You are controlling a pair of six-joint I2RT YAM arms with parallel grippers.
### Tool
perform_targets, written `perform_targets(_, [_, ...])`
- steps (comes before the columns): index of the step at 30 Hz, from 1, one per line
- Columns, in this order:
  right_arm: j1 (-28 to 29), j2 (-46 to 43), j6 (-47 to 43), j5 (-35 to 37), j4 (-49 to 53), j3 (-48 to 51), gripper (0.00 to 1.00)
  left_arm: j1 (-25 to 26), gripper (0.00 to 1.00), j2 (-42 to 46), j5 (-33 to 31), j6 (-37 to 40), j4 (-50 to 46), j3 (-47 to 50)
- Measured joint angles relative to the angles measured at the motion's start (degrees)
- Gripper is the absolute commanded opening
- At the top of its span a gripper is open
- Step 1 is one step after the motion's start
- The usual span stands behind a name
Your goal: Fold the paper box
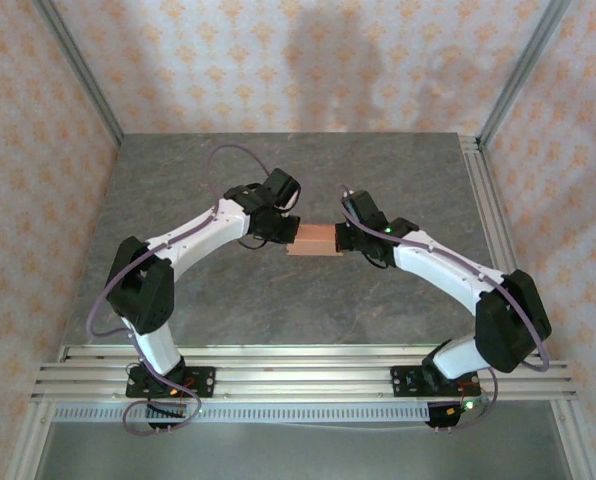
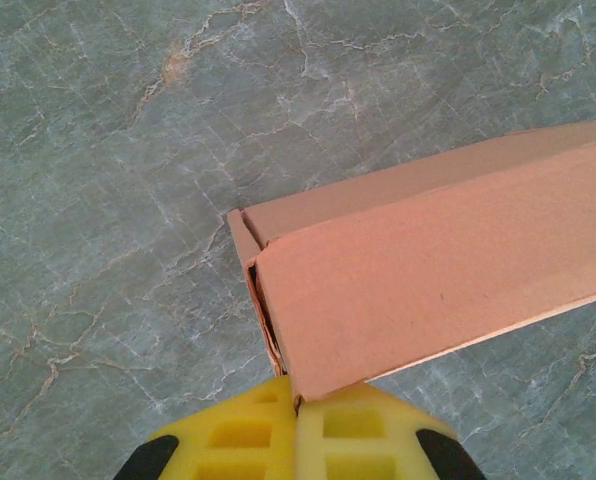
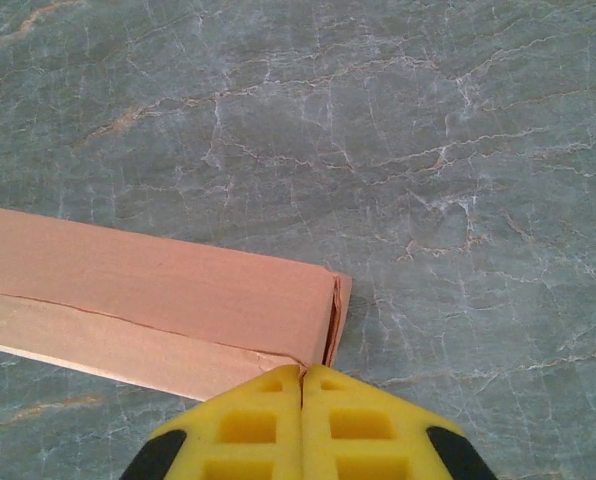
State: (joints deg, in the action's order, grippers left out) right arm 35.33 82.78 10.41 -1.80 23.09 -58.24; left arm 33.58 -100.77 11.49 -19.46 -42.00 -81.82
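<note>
Tabletop (image 1: pixel 278 320): grey marble, room all round | paper box (image 1: pixel 316 239): mid-table | left gripper (image 2: pixel 298 398): clamped on its left edge | right gripper (image 3: pixel 302 374): clamped on right edge

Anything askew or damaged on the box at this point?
Mildly. The paper box is folded, but neither end is shut flush: the left-end flap leaves a dark gap, and the right-end flap sticks out past the edge. No tear is visible.

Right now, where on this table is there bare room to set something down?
Bare table lies inside the arch of the left arm and right arm, down to the near rail; a wide strip runs between the paper box and the back wall. The middle is crowded: the left hand and right hand pinch the box's ends.
</note>
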Motion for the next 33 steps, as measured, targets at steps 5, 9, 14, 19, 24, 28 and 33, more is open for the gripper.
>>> perform_targets(5, [0.0, 0.1, -0.2, 0.2, -3.0, 2.4, 0.0, 0.0, 0.18, -0.3, 0.0, -0.1, 0.0, 0.0])
perform_targets(9, [0.2, 0.1, -0.6, 0.1, -4.5, 3.2, 0.0, 0.0, 0.41, -0.2, 0.3, -0.3, 0.9, 0.0])
perform_targets(14, [0.5, 0.3, -1.0, 0.1, -5.2, 3.3, 0.0, 0.1, 0.71, 1.0, 0.7, -0.4, 1.7, 0.2])
perform_targets(19, [0.5, 0.4, -1.1, 0.1, -5.4, 3.3, 0.0, 0.1, 0.96, 5.7, 0.0, -0.8, 3.3, 1.5])
perform_targets(24, [0.5, 0.5, -1.1, 0.1, -5.6, 3.3, 0.0, -0.4, 0.84, 7.8, -3.5, -2.7, 5.0, 2.8])
perform_targets(28, [0.5, 0.7, -1.1, 0.1, -6.0, 3.3, 0.0, -1.6, 0.64, 5.9, -4.5, -4.5, 6.0, 2.9])
perform_targets(33, [0.5, 0.6, -1.0, -0.1, -6.0, 3.3, 0.0, -1.8, 0.44, 3.1, -4.5, -5.7, 7.0, 3.9])
